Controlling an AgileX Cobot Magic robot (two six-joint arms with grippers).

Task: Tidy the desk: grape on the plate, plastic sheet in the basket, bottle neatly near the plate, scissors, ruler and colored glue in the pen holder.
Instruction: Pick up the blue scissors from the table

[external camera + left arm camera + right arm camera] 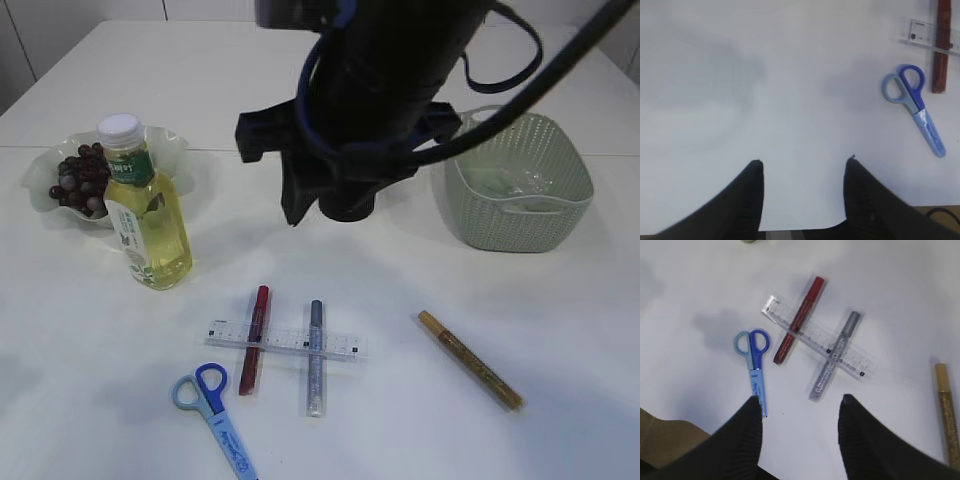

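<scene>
Dark grapes (pixel 80 180) lie on the pale plate (pixel 40 165), with the yellow bottle (pixel 150 215) upright beside it. A crumpled plastic sheet (pixel 510 182) rests inside the green basket (pixel 520 215). The clear ruler (pixel 285 340) lies across the red glue (pixel 255 338) and silver glue (pixel 315 355); the gold glue (pixel 470 360) lies to the right. Blue scissors (pixel 215 405) sit near the front edge. My left gripper (pixel 802 162) is open over bare table, left of the scissors (pixel 915 107). My right gripper (pixel 800 400) is open above the scissors (pixel 754 365) and ruler (pixel 817 337). The pen holder is partly hidden behind my right gripper.
A black arm (pixel 370 100) with cables hangs over the table's middle, hiding the area behind it. The table's front edge shows at the bottom of both wrist views.
</scene>
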